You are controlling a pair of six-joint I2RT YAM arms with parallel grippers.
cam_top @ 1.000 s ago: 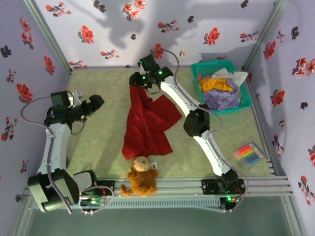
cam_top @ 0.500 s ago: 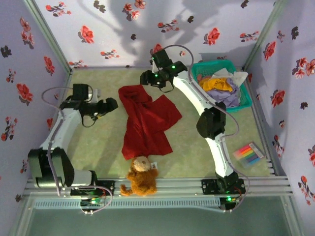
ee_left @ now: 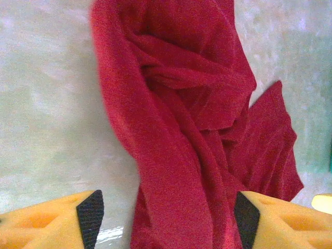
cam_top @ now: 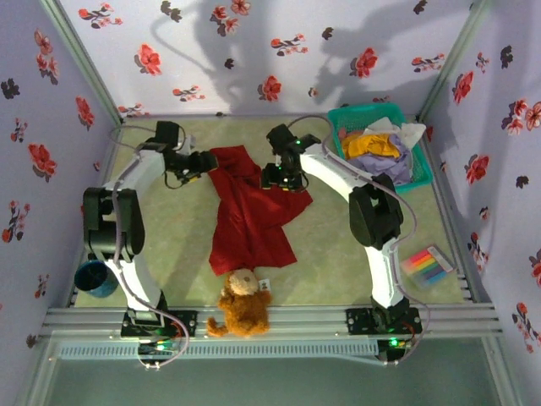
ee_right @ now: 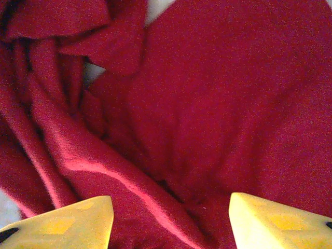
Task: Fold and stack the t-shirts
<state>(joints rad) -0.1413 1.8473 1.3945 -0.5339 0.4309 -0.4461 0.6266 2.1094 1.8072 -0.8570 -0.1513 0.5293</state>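
Observation:
The deep-red t-shirt [cam_top: 250,213] lies crumpled on the green table, stretching from the far middle toward the teddy. My left gripper [cam_top: 205,161] is open at its upper left corner, its fingers either side of the red t-shirt [ee_left: 176,135]. My right gripper [cam_top: 275,179] is open low over the shirt's upper right part, with bunched folds of the red t-shirt [ee_right: 197,114] beneath its fingertips. Mustard-orange [cam_top: 374,145], lavender [cam_top: 385,172] and white [cam_top: 408,131] shirts are piled in the basket.
The teal mesh basket [cam_top: 341,118] stands at the back right. A brown teddy [cam_top: 242,302] sits at the near edge below the red shirt. Coloured markers [cam_top: 427,265] lie at the right. A dark blue cup [cam_top: 93,277] is at the left edge.
The right gripper let go of the shirt's top, which dropped flat, and came down onto its upper right. The left arm swung from the left side to the shirt's upper left corner.

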